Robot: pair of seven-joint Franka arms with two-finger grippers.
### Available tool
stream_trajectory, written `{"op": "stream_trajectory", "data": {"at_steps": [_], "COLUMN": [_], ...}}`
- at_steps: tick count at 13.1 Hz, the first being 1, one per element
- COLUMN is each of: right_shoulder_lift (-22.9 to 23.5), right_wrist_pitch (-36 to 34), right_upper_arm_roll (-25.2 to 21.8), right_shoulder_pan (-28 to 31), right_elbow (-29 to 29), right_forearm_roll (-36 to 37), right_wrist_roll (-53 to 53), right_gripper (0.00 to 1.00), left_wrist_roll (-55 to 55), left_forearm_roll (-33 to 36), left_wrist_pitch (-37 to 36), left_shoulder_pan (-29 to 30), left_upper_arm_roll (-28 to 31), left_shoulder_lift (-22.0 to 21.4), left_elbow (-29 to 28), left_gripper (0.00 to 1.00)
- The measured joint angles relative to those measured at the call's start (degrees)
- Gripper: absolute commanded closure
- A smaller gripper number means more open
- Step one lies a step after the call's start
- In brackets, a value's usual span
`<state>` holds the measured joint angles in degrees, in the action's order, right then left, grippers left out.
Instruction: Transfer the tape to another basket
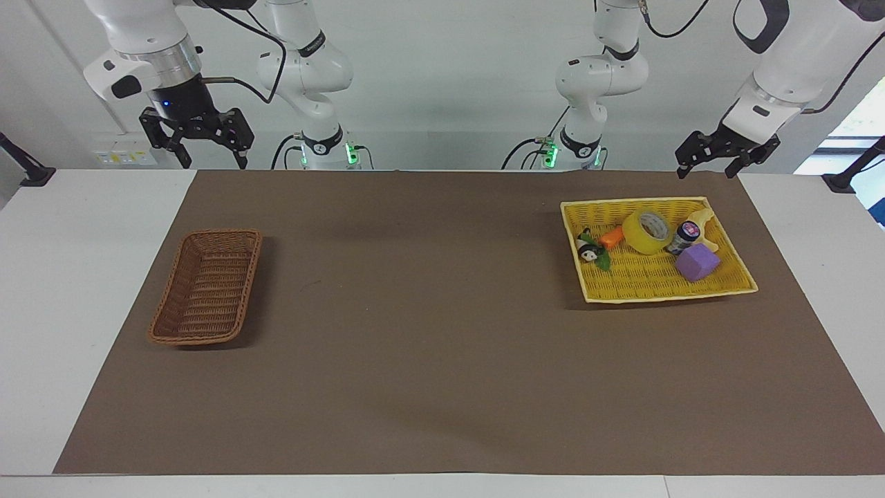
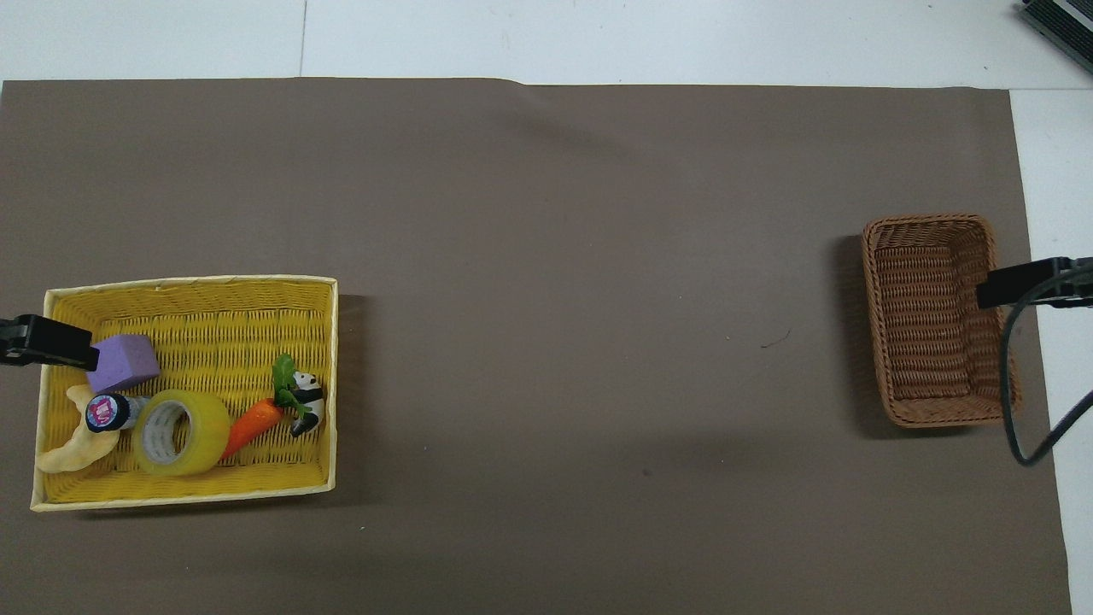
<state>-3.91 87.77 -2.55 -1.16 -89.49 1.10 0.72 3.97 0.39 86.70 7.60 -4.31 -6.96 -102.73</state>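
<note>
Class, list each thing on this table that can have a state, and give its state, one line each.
Tape: in the yellow tray, leaning, not held.
Brown basket: upright, empty.
Bottle: lying in the tray beside the tape.
Left gripper: open, raised, holding nothing.
Right gripper: open, raised, holding nothing.
</note>
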Motion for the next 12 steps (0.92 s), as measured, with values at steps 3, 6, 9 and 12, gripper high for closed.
{"op": "stream_trajectory", "data": {"at_steps": [3, 6, 9, 12], "right_shoulder_lift": [0.0, 0.0, 0.0, 0.0], "right_wrist_pitch": [0.0, 0.0, 0.0, 0.0], "right_upper_arm_roll": [0.0, 0.0, 0.0, 0.0], "right_shoulder_pan": [0.0, 0.0, 0.0, 0.0], "right_elbow": [0.0, 0.0, 0.0, 0.0], "right_forearm_roll": [0.0, 0.0, 0.0, 0.0], "right_wrist_roll": [0.0, 0.0, 0.0, 0.0], "right_gripper": [0.00, 0.00, 0.00, 0.00], "left_wrist_roll": [0.0, -0.7, -2.9, -3.0], "left_forearm_roll": [0.0, -0.1, -0.2, -1.1], "left_wrist_pitch": [5.2, 12.1, 17.7, 25.7], "left_shoulder_pan": [4.8, 7.4, 8.1, 9.0], "left_upper_arm_roll": [0.2, 0.3, 0.2, 0.3], "left_shoulder_lift": [-1.8, -3.9, -4.6, -5.6], "left_elbow": [-9.1, -17.8, -24.7, -32.9], "left_gripper": [0.00, 0.07, 0.17, 0.29]}}
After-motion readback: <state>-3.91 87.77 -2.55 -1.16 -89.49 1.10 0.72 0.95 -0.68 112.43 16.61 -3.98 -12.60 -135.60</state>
